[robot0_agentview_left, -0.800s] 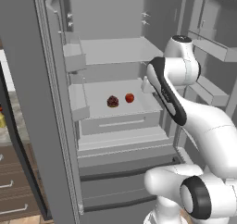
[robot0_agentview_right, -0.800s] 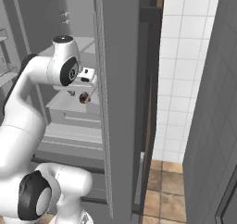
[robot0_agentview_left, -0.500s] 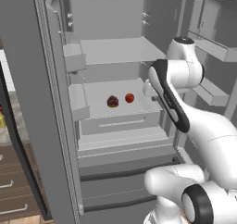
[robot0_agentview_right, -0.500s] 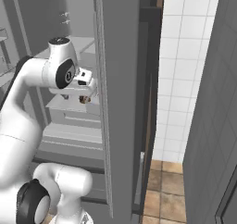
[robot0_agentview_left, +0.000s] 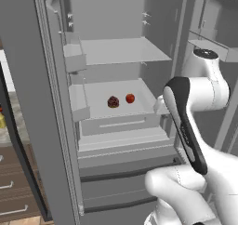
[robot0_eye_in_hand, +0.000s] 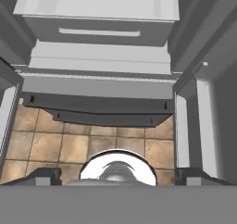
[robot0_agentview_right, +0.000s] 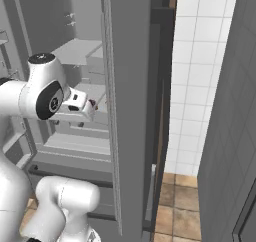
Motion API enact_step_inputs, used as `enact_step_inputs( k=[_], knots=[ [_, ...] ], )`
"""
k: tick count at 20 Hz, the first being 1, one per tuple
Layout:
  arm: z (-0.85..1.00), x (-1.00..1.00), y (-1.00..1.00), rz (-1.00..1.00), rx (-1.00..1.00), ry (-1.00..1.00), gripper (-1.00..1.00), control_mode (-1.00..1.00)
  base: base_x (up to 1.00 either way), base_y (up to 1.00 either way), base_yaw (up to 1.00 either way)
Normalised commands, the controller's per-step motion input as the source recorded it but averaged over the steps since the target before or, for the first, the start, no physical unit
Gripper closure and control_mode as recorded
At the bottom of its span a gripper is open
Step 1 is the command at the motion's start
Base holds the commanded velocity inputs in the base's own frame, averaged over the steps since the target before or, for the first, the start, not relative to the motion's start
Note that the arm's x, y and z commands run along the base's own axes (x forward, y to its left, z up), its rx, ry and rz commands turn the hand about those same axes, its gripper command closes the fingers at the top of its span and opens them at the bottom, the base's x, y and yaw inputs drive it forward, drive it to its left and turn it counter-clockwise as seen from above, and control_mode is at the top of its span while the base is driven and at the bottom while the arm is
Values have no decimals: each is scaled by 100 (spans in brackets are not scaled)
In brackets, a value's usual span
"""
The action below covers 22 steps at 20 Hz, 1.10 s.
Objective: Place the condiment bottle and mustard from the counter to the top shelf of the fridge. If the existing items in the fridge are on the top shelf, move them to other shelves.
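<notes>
Down on the middle fridge shelf sit the maroon lump and tomato, probably light and roll-prone, so my wide-open empty claw should pinch across their middles.

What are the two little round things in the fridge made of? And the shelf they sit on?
The dark one looks like a bumpy maroon fruit, matte and rough-skinned. The red one looks like a tomato: smooth, bright skin. What they are exactly is hard to tell at this size. The shelf under them looks like pale grey plastic, flat and matte, with no shine or see-through parts.
</notes>
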Motion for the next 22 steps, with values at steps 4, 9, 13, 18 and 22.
enact_step_inputs(
  k=[4, 9, 13, 18, 22],
  knots=[
    [2, -99, 8, 0, -1, -2, -100, -100, 0, 0, 0],
    [6, -76, 26, 8, -1, -1, -100, -100, 0, 0, 0],
    [0, -11, 7, 4, 0, -2, -100, 100, -46, 21, 15],
    [0, 0, 0, 0, 0, 0, -100, 100, -95, 4, 24],
    [0, 0, 0, 0, 0, 0, -100, 100, -63, 17, 27]
  ],
)
